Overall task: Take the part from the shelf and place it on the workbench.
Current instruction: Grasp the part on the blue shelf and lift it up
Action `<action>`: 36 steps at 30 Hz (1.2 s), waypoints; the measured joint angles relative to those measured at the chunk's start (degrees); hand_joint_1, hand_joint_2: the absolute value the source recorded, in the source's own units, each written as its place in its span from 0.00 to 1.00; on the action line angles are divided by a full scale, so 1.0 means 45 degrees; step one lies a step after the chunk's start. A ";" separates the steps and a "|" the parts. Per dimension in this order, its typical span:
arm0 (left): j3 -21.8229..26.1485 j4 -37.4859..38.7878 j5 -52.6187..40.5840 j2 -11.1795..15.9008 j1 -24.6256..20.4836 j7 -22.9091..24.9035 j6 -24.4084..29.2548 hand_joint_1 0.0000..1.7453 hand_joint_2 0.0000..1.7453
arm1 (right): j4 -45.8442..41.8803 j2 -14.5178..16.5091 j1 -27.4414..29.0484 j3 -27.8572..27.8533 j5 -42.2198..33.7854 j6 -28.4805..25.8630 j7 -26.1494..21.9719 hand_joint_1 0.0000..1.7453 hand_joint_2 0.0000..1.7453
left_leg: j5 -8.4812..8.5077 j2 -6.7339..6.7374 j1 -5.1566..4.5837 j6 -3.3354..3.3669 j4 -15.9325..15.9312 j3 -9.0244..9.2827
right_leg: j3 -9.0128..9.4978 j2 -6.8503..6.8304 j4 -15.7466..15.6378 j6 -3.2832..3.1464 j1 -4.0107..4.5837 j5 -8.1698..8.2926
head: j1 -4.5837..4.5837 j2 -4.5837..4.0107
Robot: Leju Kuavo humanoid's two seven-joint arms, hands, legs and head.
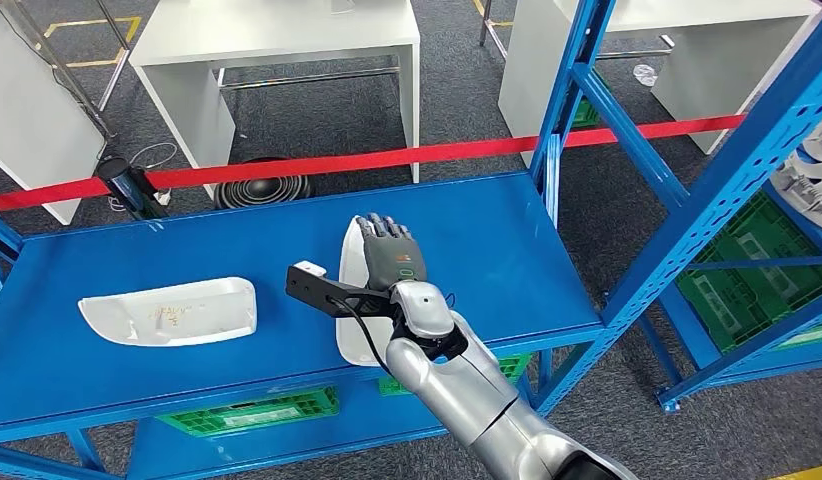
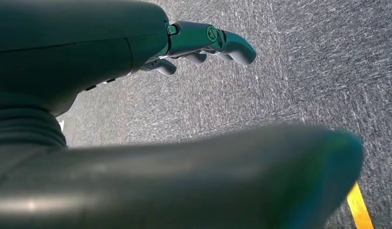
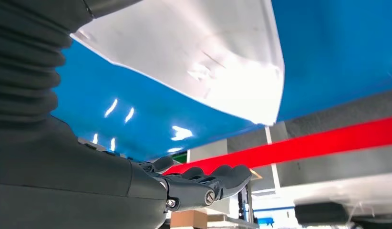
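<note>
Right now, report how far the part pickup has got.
Nothing is finished yet. Both white moulded plastic parts lie on the blue metal shelf: one to the left, one under the right hand. That hand is stretched over the second part, fingers extended, not gripping. Grasping, lifting and carrying to the workbench remain. The left hand holds nothing.

Blue metal shelf deck (image 1: 237,250), glossy; white moulded plastic part (image 1: 355,280), plain; second white moulded part (image 1: 172,310) w/ faint yellowish scribble; red barrier tape (image 1: 387,158); green slotted plastic crates (image 1: 257,410); dk grey right hand (image 1: 392,255), silver arm; grey speckled carpet (image 2: 280,95), yellow stripe.
</note>
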 joint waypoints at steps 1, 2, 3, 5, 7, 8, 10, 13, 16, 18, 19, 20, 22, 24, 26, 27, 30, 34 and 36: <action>0.0000 0.0001 -0.0016 -0.0004 0.0000 0.0008 0.0000 0.00 0.00 | 0.0015 -0.0010 0.0031 0.0000 0.0016 0.0051 0.0005 0.00 0.00 | 0.0000 0.0000 0.0000 -0.0001 0.0000 0.0000 | 0.0000 0.0000 0.0000 0.0000 0.0001 0.0000 | 0.0000 0.0000; 0.0000 0.0002 -0.0023 -0.0007 0.0000 0.0012 0.0000 0.00 0.00 | 0.0025 -0.0021 0.0053 0.0000 0.0028 0.0102 0.0002 0.00 0.00 | -0.0001 0.0001 0.0000 -0.0001 0.0000 0.0000 | -0.0001 0.0000 0.0000 -0.0001 0.0002 0.0000 | 0.0000 0.0000; 0.0000 0.0003 -0.0024 -0.0011 0.0000 0.0013 -0.0001 0.00 0.00 | 0.0032 -0.0033 0.0069 0.0000 0.0032 0.0174 -0.0023 0.00 0.00 | -0.0001 0.0001 0.0000 -0.0001 0.0000 0.0000 | -0.0001 0.0001 0.0000 -0.0001 0.0003 -0.0001 | 0.0000 0.0000; 0.0000 0.0003 -0.0029 -0.0017 0.0000 0.0006 -0.0002 0.00 0.00 | 0.0024 -0.0056 0.0108 0.0000 -0.0068 0.0436 -0.0305 0.00 0.25 | 0.0000 0.0002 0.0000 -0.0002 0.0000 0.0000 | -0.0001 0.0001 0.0000 -0.0001 0.0004 -0.0001 | 0.0000 0.0000; 0.0006 0.0003 -0.0030 -0.0021 -0.0004 -0.0023 -0.0003 0.00 0.00 | -0.0081 -0.0067 0.0204 0.0000 -0.0410 0.0766 -0.0967 0.00 0.75 | 0.0000 0.0002 0.0000 -0.0002 0.0000 0.0000 | -0.0001 0.0001 0.0000 -0.0001 0.0004 -0.0001 | 0.0000 0.0000; 0.0013 0.0003 -0.0024 -0.0023 -0.0005 -0.0060 -0.0003 0.00 0.00 | -0.0209 -0.0068 0.0276 0.0000 -0.0653 0.0939 -0.1370 0.00 1.00 | 0.0000 0.0002 0.0001 -0.0002 0.0000 0.0000 | -0.0001 0.0001 0.0000 -0.0001 0.0004 -0.0001 | 0.0000 0.0000; 0.0034 0.0001 0.0039 -0.0025 -0.0006 -0.0147 0.0001 0.00 0.00 | -0.0582 -0.0068 0.0415 0.0028 -0.1114 0.1307 -0.2049 0.00 1.00 | 0.0000 0.0002 0.0001 -0.0002 -0.0001 -0.0001 | -0.0001 0.0001 0.0000 -0.0001 0.0004 -0.0001 | 0.0000 0.0000; 0.0109 0.0003 0.0169 -0.0029 -0.0002 -0.0208 0.0021 0.00 0.00 | -0.1136 -0.0064 0.0498 0.0218 -0.1499 0.1780 -0.2419 0.00 1.00 | -0.0001 0.0003 0.0001 -0.0002 -0.0001 -0.0001 | 0.0000 0.0002 0.0000 -0.0001 0.0004 -0.0001 | 0.0000 0.0000; 0.0240 0.0003 0.0338 -0.0032 0.0024 -0.0223 0.0029 0.00 0.00 | -0.1490 -0.0063 0.0506 0.0461 -0.1631 0.1949 -0.2460 0.00 1.00 | -0.0001 0.0002 0.0001 -0.0002 -0.0001 -0.0001 | 0.0000 0.0001 0.0000 -0.0001 0.0004 -0.0001 | 0.0000 0.0000; 0.0347 0.0003 0.0458 -0.0032 0.0051 -0.0256 -0.0004 0.00 0.00 | -0.1625 -0.0063 0.0504 0.0624 -0.1694 0.1980 -0.2458 0.00 1.00 | -0.0005 0.0002 -0.0009 0.0003 0.0002 -0.0003 | 0.0002 0.0001 -0.0002 0.0002 -0.0001 0.0001 | -0.0001 0.0000; 0.0403 0.0003 0.0513 -0.0032 0.0063 -0.0275 -0.0049 0.00 0.00 | -0.1667 -0.0063 0.0502 0.0698 -0.1728 0.1985 -0.2459 0.00 1.00 | -0.0007 0.0002 -0.0016 0.0006 0.0004 -0.0004 | 0.0002 0.0000 -0.0004 0.0004 -0.0003 0.0002 | -0.0001 0.0000; 0.0458 0.0004 0.0565 -0.0032 0.0073 -0.0287 -0.0107 0.00 0.00 | -0.1707 -0.0063 0.0500 0.0766 -0.1761 0.1986 -0.2460 0.00 1.00 | -0.0010 0.0001 -0.0024 0.0010 0.0007 -0.0005 | 0.0003 0.0000 -0.0005 0.0007 -0.0007 0.0003 | -0.0002 0.0000; 0.0562 0.0006 0.0606 -0.0032 0.0088 -0.0302 -0.0216 0.00 0.00 | -0.1763 -0.0063 0.0491 0.0879 -0.1808 0.1986 -0.2463 0.00 1.00 | -0.0014 0.0001 -0.0034 0.0017 0.0011 -0.0007 | 0.0003 -0.0001 -0.0005 0.0013 -0.0014 0.0005 | -0.0002 0.0000; 0.0639 0.0007 0.0610 -0.0032 0.0097 -0.0310 -0.0268 0.00 0.00 | -0.1801 -0.0063 0.0487 0.0965 -0.1838 0.1986 -0.2463 0.00 1.00 | -0.0021 0.0001 -0.0046 0.0028 0.0021 -0.0009 | 0.0004 -0.0001 -0.0005 0.0022 -0.0026 0.0005 | -0.0001 0.0000; 0.0679 0.0006 0.0611 -0.0030 0.0098 -0.0312 -0.0291 0.00 0.00 | -0.1820 -0.0063 0.0485 0.1042 -0.1868 0.1986 -0.2464 0.00 1.00 | -0.0034 0.0001 -0.0059 0.0049 0.0040 -0.0015 | 0.0006 -0.0001 -0.0005 0.0041 -0.0039 0.0003 | -0.0001 0.0000; 0.0689 0.0005 0.0619 -0.0029 0.0099 -0.0316 -0.0301 0.00 0.00 | -0.1824 -0.0063 0.0481 0.1079 -0.1888 0.1986 -0.2466 0.00 1.00 | -0.0043 0.0002 -0.0065 0.0064 0.0053 -0.0018 | 0.0008 -0.0001 -0.0005 0.0056 -0.0046 0.0001 | -0.0002 0.0000; 0.0742 0.0003 0.0696 -0.0027 0.0099 -0.0328 -0.0333 0.00 0.00 | -0.1831 -0.0063 0.0463 0.1183 -0.1956 0.1986 -0.2488 0.00 1.00 | -0.0075 0.0002 -0.0093 0.0129 0.0091 -0.0027 | 0.0021 -0.0001 -0.0012 0.0122 -0.0074 -0.0003 | -0.0004 0.0000; 0.0799 0.0006 0.0749 -0.0051 0.0094 -0.0338 -0.0339 0.00 0.00 | -0.1836 -0.0066 0.0378 0.1327 -0.2123 0.1960 -0.2502 0.00 1.00 | 0.0166 0.0055 0.0020 0.0295 -0.0137 0.0028 | -0.0046 0.0012 0.0258 0.0285 -0.0051 -0.0269 | 0.0027 0.0000; 0.0845 0.0005 0.0747 -0.0068 0.0088 -0.0342 -0.0334 0.00 0.00 | -0.1836 -0.0074 0.0318 0.1407 -0.2173 0.1921 -0.2498 0.00 1.00 | 0.0270 0.0123 0.0086 0.0352 -0.0227 0.0003 | -0.0458 -0.0014 0.1411 0.0389 -0.0088 -0.1169 | 0.0084 0.0000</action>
